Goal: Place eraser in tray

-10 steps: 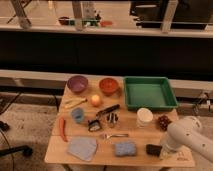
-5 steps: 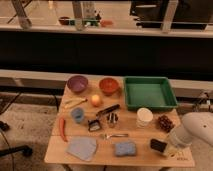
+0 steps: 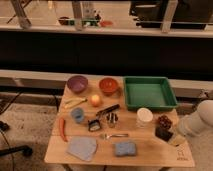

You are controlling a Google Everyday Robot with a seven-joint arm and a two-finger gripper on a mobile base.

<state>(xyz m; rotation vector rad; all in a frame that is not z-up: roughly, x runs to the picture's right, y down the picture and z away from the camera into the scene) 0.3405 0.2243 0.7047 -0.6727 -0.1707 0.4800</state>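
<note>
The eraser is a small black block held just above the table's right front area, beside a dark red cluster. My gripper is at the end of the white arm that reaches in from the right, and it is shut on the eraser. The green tray stands at the back right of the table, beyond the eraser, and looks empty.
A white cup stands between eraser and tray. A purple bowl and an orange bowl are at the back. A blue sponge, grey cloth, black clip, blue cup and red chili lie left.
The eraser has moved with the gripper from the table's front right edge up and back toward the tray. The arm has drawn rightward. Nothing else moved.
</note>
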